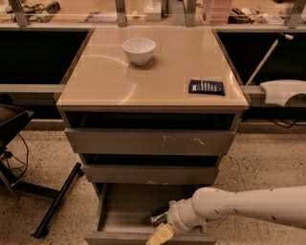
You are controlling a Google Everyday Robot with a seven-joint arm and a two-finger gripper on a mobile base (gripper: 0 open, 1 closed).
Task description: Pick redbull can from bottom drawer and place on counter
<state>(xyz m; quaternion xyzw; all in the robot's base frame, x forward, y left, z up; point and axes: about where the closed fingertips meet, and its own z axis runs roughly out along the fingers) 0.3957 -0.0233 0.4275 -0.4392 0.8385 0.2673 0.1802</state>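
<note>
The bottom drawer (124, 210) is pulled open below the grey cabinet, with its flat floor showing. A small silvery redbull can (158, 217) lies in the drawer, right against my white wrist. My gripper (160, 235) has a pale yellow tip. It hangs low over the drawer's front edge, just below and in front of the can. My white arm (248, 206) reaches in from the right. The glossy beige counter (110, 76) tops the cabinet.
A white bowl (139, 50) and a flat dark packet (206, 87) sit on the counter. Two upper drawers (148, 141) stand slightly open above the bottom one. A black chair base (52, 206) stands on the floor at left. A cluttered worktop (153, 14) runs behind.
</note>
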